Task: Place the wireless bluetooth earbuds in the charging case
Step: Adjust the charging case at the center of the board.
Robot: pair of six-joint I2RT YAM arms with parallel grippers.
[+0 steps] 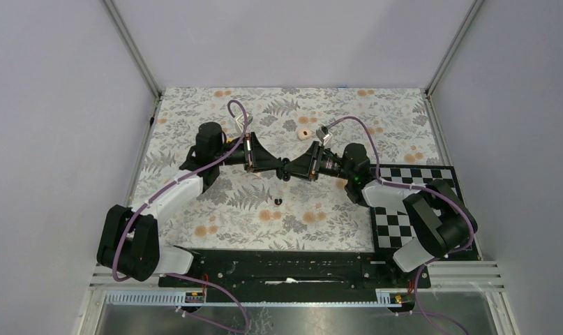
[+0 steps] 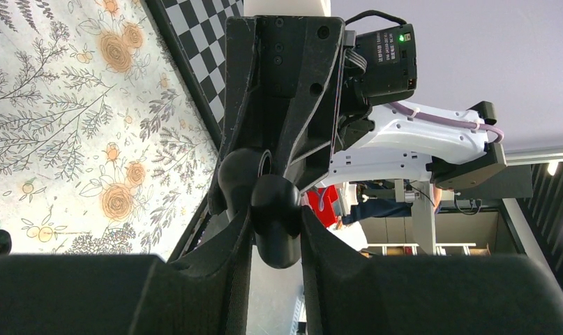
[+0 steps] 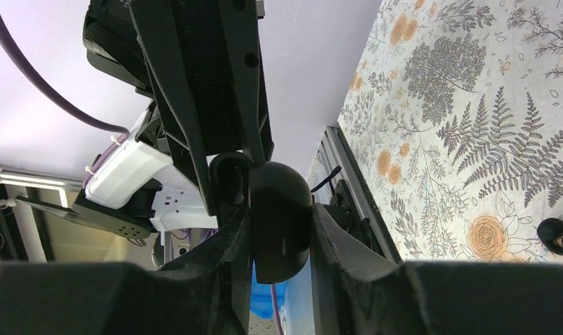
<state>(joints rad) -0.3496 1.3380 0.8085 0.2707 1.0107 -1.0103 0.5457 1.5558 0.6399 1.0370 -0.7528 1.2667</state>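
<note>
Black and glossy, the charging case [image 3: 278, 202] hangs in the air, caught between both arms. The right pincer [image 3: 281, 244] pinches it from one side, and the left pincer [image 2: 275, 241] meets it nose to nose, its fingers pressed on the same dark shell. One tiny earbud [image 1: 278, 202] lies loose on the flowered table [image 1: 215, 112], below the pincers and nearer the arm bases. A peach disc [image 1: 304, 133] sits just beyond them.

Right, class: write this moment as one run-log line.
left gripper: shut on charging case | right gripper: shut on charging case | grippers tip to tip over table | one earbud: loose on table
</note>
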